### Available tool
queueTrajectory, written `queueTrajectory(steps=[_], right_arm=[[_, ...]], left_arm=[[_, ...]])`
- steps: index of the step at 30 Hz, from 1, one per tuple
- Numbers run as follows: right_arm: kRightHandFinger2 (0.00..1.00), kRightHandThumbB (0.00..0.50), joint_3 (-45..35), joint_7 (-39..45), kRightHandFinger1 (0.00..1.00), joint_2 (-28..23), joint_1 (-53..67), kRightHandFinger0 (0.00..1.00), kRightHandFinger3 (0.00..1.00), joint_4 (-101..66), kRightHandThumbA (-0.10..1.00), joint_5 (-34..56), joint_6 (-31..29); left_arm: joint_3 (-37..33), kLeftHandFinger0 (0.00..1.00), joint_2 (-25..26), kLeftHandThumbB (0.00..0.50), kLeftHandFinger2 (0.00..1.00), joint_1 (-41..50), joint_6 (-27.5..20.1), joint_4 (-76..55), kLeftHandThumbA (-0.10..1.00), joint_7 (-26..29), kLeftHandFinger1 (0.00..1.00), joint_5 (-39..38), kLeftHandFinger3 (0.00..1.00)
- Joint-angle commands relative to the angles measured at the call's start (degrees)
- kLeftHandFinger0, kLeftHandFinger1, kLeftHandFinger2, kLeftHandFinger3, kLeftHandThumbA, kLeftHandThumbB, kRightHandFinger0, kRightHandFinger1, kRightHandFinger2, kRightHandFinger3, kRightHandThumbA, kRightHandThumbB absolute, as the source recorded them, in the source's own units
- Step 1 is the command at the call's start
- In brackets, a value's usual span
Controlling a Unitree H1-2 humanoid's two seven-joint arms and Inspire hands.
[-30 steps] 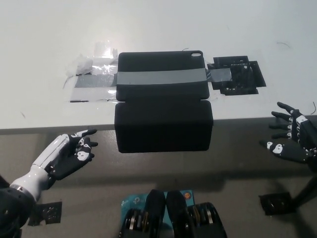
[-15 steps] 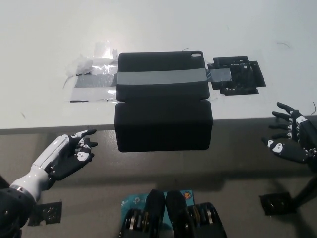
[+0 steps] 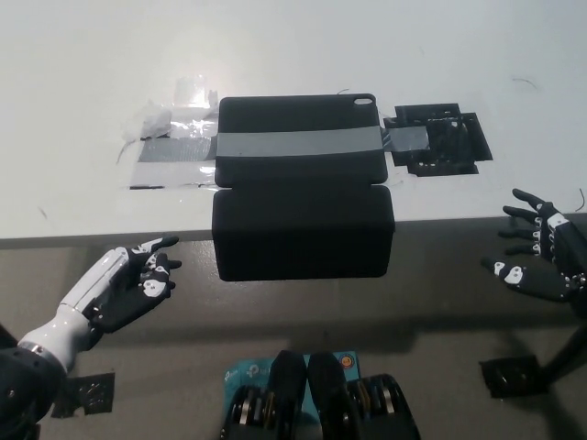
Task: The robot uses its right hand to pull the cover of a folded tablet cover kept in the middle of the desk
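Observation:
A black tablet case (image 3: 299, 137) lies in the middle of the white desk (image 3: 92, 73), held down by a grey tape band across it. Its black cover flap (image 3: 303, 231) is folded out toward me and hangs past the desk's front edge. My black right hand (image 3: 537, 259) hovers open below the desk edge at the far right, well clear of the flap. At the lower left my white left hand (image 3: 128, 284) rests open, also below the edge.
Grey and clear tape strips (image 3: 174, 147) stick to the desk left of the case. A patch of black tape (image 3: 440, 142) lies to its right. Dark floor shows below the desk's front edge.

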Motion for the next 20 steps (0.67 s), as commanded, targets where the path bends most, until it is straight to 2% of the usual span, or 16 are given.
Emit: queueTrajectory(steps=[1,6,9,10,11,13,17,20], right_arm=[[0.89,0.000,0.4,-1.5,0.74,-1.7,-1.8,0.63,1.00,-1.3,0.83,0.7,-3.6],[0.90,0.000,0.6,-1.2,0.77,-1.9,-1.8,0.67,1.00,-1.6,0.80,1.1,-3.2],[0.91,0.012,1.0,-1.2,0.78,-2.3,-2.5,0.69,1.00,-1.4,0.84,0.7,-3.0],[0.90,0.010,1.1,-1.2,0.78,-2.4,-2.5,0.70,1.00,-1.4,0.92,0.8,-3.2],[0.90,0.010,1.3,-1.0,0.78,-2.6,-2.5,0.70,1.00,-1.4,0.94,0.9,-3.5],[0.88,0.009,1.3,-1.0,0.77,-2.7,-2.5,0.69,1.00,-0.8,0.96,1.3,-5.1],[0.87,0.058,1.4,-1.1,0.77,-2.9,-2.5,0.71,1.00,-0.5,1.00,1.5,-5.0],[0.88,0.045,1.7,-1.2,0.78,-3.0,-2.4,0.71,1.00,-0.6,1.00,1.1,-4.8]], left_arm=[[0.7,0.74,0.2,0.096,0.95,-1.5,1.2,-2.0,1.00,-0.1,0.83,-0.4,1.00],[0.5,0.74,0.1,0.064,0.96,-1.5,1.2,-2.5,1.00,0.2,0.83,-0.2,1.00],[0.6,0.73,0.1,0.062,0.96,-1.9,1.2,-2.2,1.00,0.2,0.83,-0.2,1.00],[0.6,0.74,0.1,0.066,0.97,-1.9,1.2,-2.2,1.00,0.2,0.84,-0.1,1.00],[0.7,0.74,0.1,0.066,0.96,-1.9,1.2,-2.2,1.00,0.3,0.84,-0.1,1.00],[0.7,0.74,0.0,0.069,0.96,-1.9,1.2,-2.1,1.00,0.3,0.84,-0.2,1.00],[0.8,0.75,0.0,0.071,0.97,-1.9,1.2,-2.0,1.00,0.2,0.85,-0.3,1.00],[0.8,0.75,0.0,0.078,0.97,-1.9,1.2,-1.7,1.00,0.1,0.85,-0.3,1.00]])
